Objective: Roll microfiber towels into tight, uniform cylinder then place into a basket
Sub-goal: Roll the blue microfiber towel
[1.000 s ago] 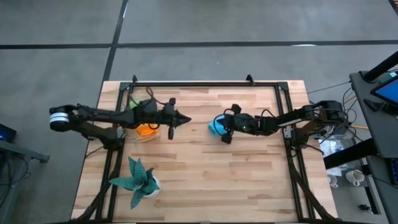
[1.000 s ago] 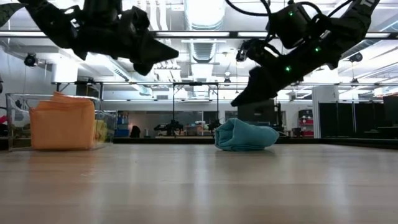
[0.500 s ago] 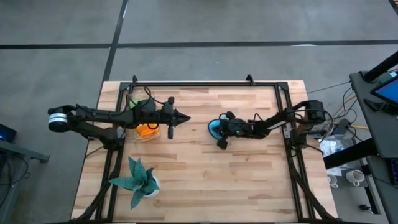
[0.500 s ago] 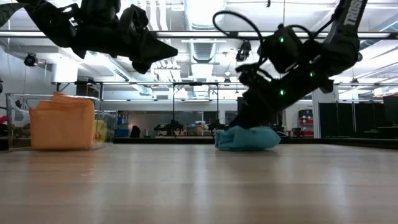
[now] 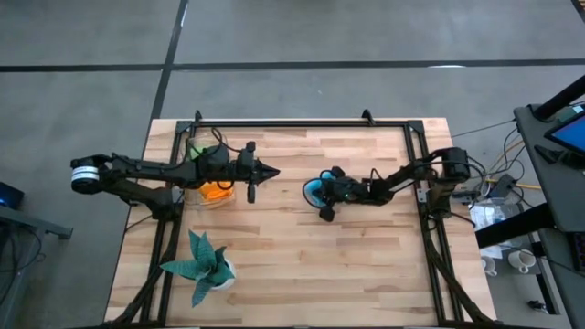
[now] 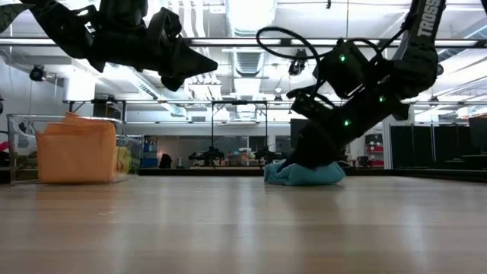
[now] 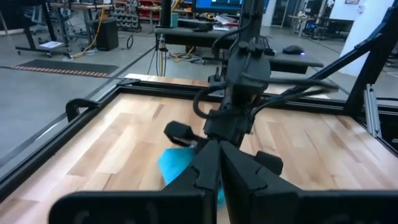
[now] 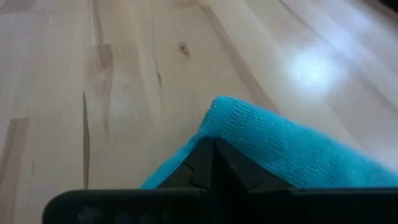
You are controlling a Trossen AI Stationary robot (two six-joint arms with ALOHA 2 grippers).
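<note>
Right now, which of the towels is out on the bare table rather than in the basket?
The blue towel, bunched mid-table under the shut right gripper. The orange towel sits inside the clear basket by the left arm.

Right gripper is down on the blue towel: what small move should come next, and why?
Probably lift slightly: the right gripper is shut on the blue towel, which lies on the table apart from the basket; the left gripper waits, shut, above.

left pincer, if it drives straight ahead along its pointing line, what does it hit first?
Probably the right pincer, pressed shut into the blue towel. The left pincer is shut and hangs above the table, aimed across at them, with bare wood between. Depth is unclear; it might pass over the towel and meet the arm.
</note>
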